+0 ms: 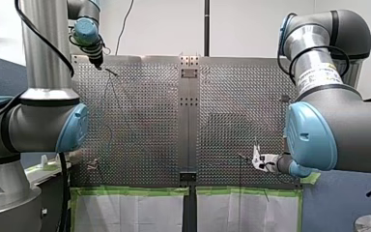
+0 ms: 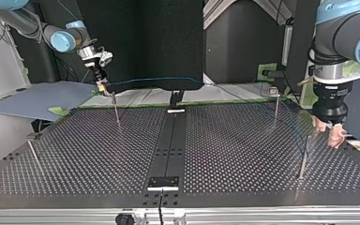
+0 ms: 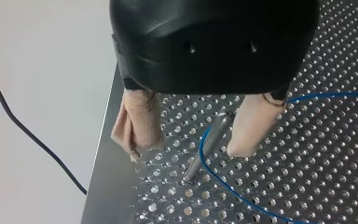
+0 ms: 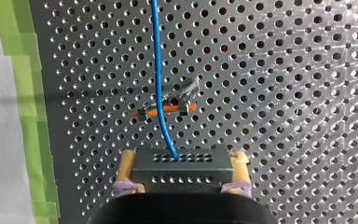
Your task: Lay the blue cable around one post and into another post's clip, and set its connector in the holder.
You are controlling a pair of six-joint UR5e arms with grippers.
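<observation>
Broadly, the perforated table [image 2: 243, 154] fills the top view, with thin posts standing on it well apart from each other. My left arm comes in at that view's right and my right arm at its left.

In the left wrist view, my left gripper [image 3: 186, 149] hangs over the table near its edge with its beige-padded fingers [image 3: 254, 121] spread apart, gripping nothing. A metal post [image 3: 209, 144] stands between them. The blue cable [image 3: 223, 189] comes in past one finger, bends around this post and runs on across the holes.

In the right wrist view, my right gripper [image 4: 184, 158] has its yellow pads [image 4: 127, 163] clamped on the sides of the dark grey connector [image 4: 182, 168], which it holds above the table near the green tape [image 4: 28, 93] at the edge. The cable leaves the connector's front face and passes just beside another post [image 4: 182, 93] that carries an orange clip [image 4: 165, 109]. I cannot tell whether the cable touches the clip.

In the top view the cable hangs in the air between the two grippers, along the table's far edge.
</observation>
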